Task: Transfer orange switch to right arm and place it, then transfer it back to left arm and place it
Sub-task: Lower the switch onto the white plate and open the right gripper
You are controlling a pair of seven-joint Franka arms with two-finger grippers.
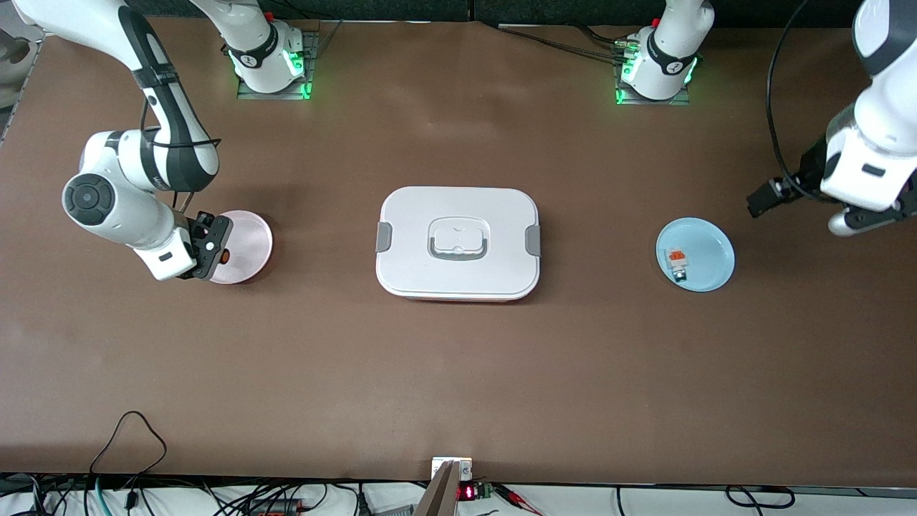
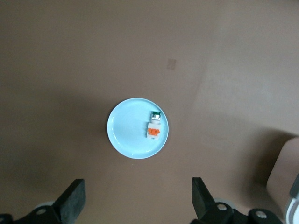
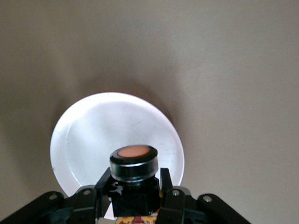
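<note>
The orange switch (image 3: 133,163), a black body with a round orange face, sits between the fingers of my right gripper (image 3: 135,179), which is shut on it. This gripper (image 1: 215,251) hangs just over the pink plate (image 1: 247,244) at the right arm's end of the table, and the switch (image 1: 225,254) shows as an orange dot at its tip. The white box (image 1: 458,244) with grey latches stands on the middle of the table. My left gripper (image 2: 138,205) is open and holds nothing. It (image 1: 877,215) hangs high over the left arm's end of the table.
A light blue plate (image 1: 709,247) lies between the box and the left arm's end of the table. A small white-and-grey block with an orange top (image 1: 677,262) rests on it. The left wrist view shows this plate (image 2: 126,130) and block (image 2: 153,129) from above.
</note>
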